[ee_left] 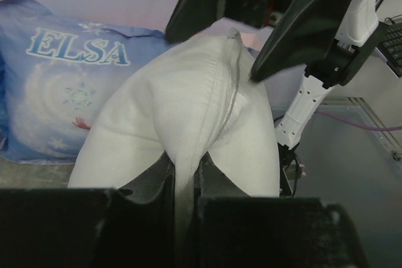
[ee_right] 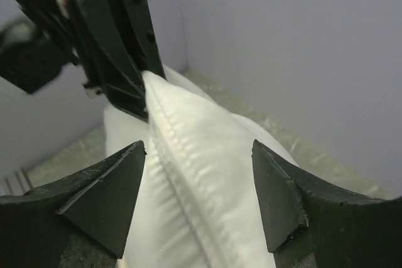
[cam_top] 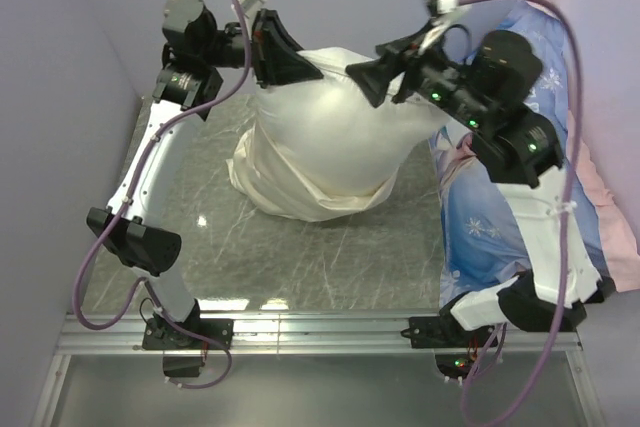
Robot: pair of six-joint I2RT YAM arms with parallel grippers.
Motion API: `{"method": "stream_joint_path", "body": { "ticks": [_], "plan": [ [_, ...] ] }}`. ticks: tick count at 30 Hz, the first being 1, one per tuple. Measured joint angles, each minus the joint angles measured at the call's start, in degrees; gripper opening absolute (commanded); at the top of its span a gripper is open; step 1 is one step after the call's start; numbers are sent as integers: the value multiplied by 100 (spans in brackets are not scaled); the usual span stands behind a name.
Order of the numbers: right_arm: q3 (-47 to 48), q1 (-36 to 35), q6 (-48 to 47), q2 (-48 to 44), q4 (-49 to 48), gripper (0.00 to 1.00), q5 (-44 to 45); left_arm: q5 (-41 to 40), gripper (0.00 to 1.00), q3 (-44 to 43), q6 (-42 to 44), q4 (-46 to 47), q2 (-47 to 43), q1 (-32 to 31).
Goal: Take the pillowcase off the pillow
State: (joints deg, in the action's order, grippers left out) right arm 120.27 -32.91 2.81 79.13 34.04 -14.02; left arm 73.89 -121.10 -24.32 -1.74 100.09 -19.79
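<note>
The plump white stuffed pillow [cam_top: 335,117] stands on end in the middle of the grey marbled table [cam_top: 300,267], hoisted by its top edge. The left gripper [cam_top: 312,69] has its claw pinched narrow on the stitched seam there. From its own camera, the fold of white cloth runs straight down between the two black fingers [ee_left: 147,183]. The right gripper [cam_top: 362,82] hangs just beside it with its claw wide, one finger either side of the seam ridge, and as far as I can see it is gripping nothing.

The thin cream fabric pillowcase [cam_top: 290,187] is slumped in wrinkled folds around the pillow's lower end, its bottom spread on the table. Off to the right lies a blue printed cushion lettered ELSA [cam_top: 490,217], which has no part in this.

Both task things look light and soft. The pillow would squash and spring back under a squeeze, so the seam is probably the only firm place to hold it. The case is limp and would likely drag on the stuffing rather than slip off cleanly. The best hold looks to be the loose bunched cloth low down, pinched shallow — grab too deep and the filling would come along with it.
</note>
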Motion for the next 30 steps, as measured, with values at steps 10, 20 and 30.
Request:
{"method": "stream_joint_path", "body": {
  "ticks": [10, 20, 30],
  "plan": [
    [-35, -400, -540, 487, 962, 75, 682, -13, 1, 24, 540, -647, 129, -393],
    [-553, -481, -767, 107, 1215, 0, 533, -358, 1, 181, 319, -332, 125, -527],
    [-240, -74, -9, 385, 1204, 0, 699, -1980, 89, 1001, 109, 638, -321, -520]
  ]
}}
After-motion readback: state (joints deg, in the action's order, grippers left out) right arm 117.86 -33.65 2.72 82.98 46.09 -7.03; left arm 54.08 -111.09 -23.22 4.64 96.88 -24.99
